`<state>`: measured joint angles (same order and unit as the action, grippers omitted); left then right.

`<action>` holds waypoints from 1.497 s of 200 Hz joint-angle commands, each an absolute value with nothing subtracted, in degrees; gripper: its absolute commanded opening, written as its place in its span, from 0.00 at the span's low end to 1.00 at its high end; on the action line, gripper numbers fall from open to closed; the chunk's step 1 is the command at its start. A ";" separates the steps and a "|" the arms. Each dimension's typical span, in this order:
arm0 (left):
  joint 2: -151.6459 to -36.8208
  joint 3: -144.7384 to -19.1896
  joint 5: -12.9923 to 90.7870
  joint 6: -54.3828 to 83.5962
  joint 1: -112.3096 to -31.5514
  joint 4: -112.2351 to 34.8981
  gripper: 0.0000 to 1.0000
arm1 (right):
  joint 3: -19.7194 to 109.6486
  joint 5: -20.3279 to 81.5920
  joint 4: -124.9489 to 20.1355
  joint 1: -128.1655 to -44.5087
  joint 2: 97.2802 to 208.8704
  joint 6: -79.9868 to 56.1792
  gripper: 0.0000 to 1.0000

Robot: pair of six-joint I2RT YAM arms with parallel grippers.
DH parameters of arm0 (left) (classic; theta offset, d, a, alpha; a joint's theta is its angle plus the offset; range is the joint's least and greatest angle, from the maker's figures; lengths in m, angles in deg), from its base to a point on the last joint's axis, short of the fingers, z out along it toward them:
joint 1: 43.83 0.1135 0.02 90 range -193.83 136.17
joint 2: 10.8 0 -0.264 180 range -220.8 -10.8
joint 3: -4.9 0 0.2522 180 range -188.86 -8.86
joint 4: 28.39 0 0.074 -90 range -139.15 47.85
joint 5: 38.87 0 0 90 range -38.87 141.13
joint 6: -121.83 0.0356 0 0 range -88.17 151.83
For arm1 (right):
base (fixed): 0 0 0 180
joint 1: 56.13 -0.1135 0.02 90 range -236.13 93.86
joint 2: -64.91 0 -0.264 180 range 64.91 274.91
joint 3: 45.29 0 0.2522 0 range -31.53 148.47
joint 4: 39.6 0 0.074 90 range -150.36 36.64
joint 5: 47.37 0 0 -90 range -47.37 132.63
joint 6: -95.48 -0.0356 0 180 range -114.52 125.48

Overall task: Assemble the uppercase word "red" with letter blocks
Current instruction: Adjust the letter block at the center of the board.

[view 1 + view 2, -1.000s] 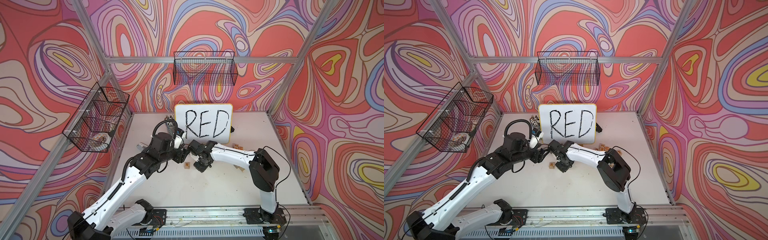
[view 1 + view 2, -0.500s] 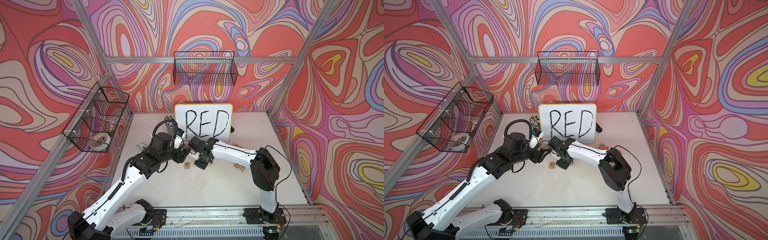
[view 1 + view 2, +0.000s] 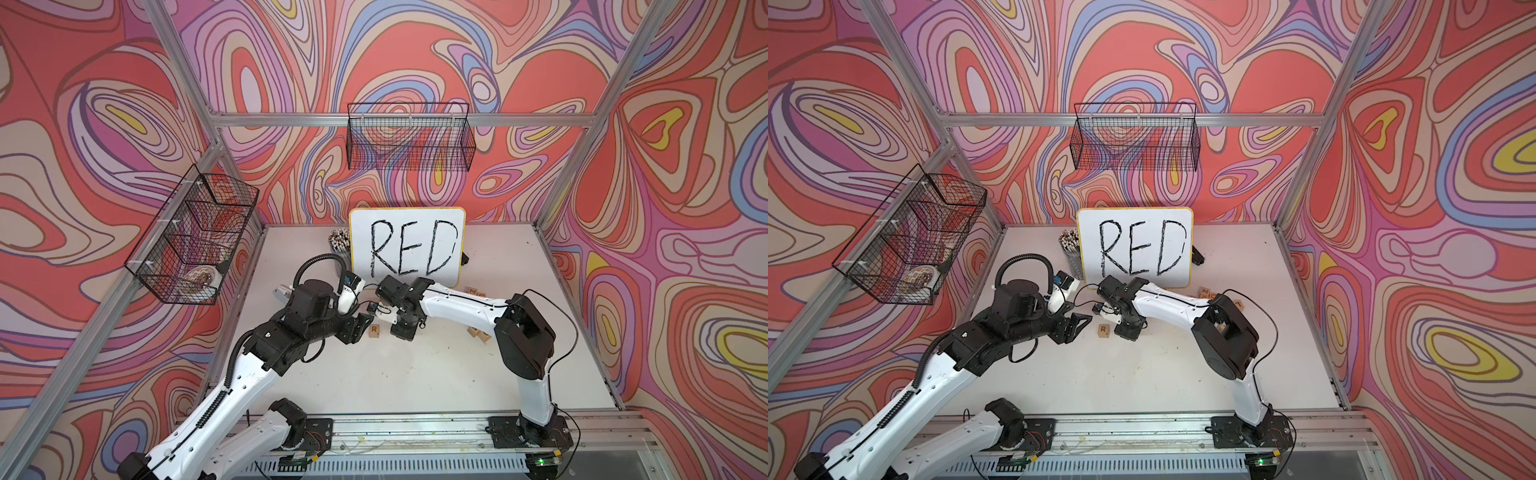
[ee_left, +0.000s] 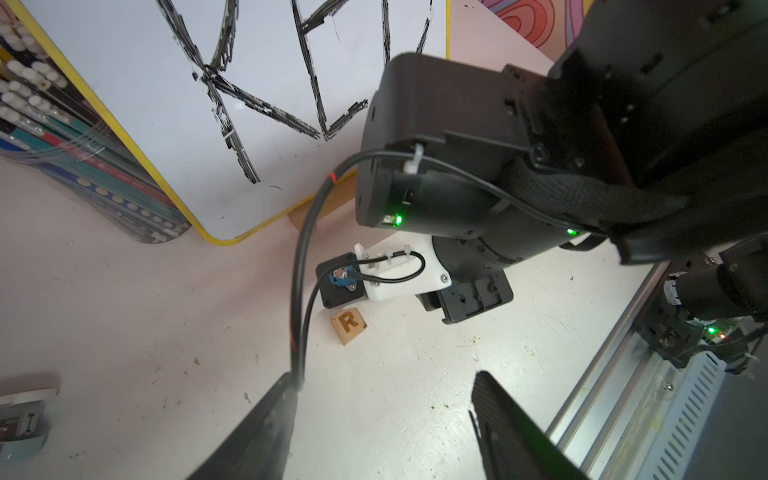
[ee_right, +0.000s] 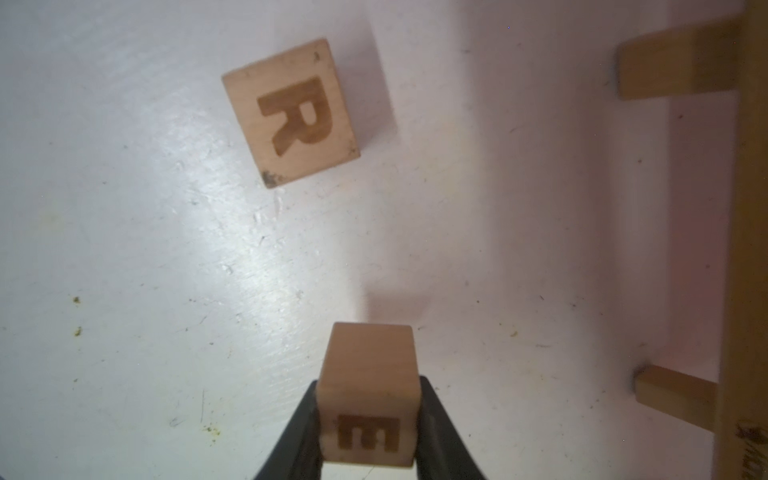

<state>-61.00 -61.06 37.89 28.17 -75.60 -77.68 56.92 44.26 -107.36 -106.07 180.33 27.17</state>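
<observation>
A light-wood R letter block [image 3: 374, 329] [image 3: 1104, 331] [image 4: 349, 322] [image 5: 291, 112] lies face up on the white table, between the two grippers. My right gripper [image 3: 403, 328] [image 3: 1128, 330] [image 5: 368, 386] points down just right of it, shut on an E letter block [image 5: 368, 395] held a little above the table. The E block is hidden under the gripper in both top views. My left gripper [image 3: 357, 326] [image 3: 1075, 326] [image 4: 386, 378] hovers left of the R block, open with nothing between its fingers [image 4: 270, 415].
The whiteboard [image 3: 407, 245] with handwritten RED stands behind the grippers on wooden feet [image 5: 673, 70], beside a cup of pencils [image 3: 338, 243]. Several other wooden blocks [image 3: 478, 332] lie by the right arm. Wire baskets [image 3: 191, 245] hang on the walls. A metal rail [image 3: 415, 432] runs along the front.
My right wrist has barely moved, with the E block still gripped. The left arm has moved toward the front and slightly left.
</observation>
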 commanded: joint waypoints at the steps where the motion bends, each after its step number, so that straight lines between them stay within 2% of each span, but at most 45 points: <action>1: -59.24 -59.00 36.36 27.19 -75.25 -81.29 0.70 | 58.63 45.39 -108.75 -105.47 182.17 30.72 0.21; 74: -57.39 -56.26 34.14 28.21 -75.20 -79.88 0.70 | 59.62 43.94 -106.47 -104.74 183.19 37.11 0.23; 187: -58.84 -55.80 32.24 28.29 -75.21 -79.57 0.70 | 59.44 41.91 -104.40 -104.61 184.88 39.32 0.26; 299: -58.79 -55.71 32.14 28.23 -75.23 -79.43 0.70 | 58.31 41.74 -103.39 -104.57 184.03 39.23 0.35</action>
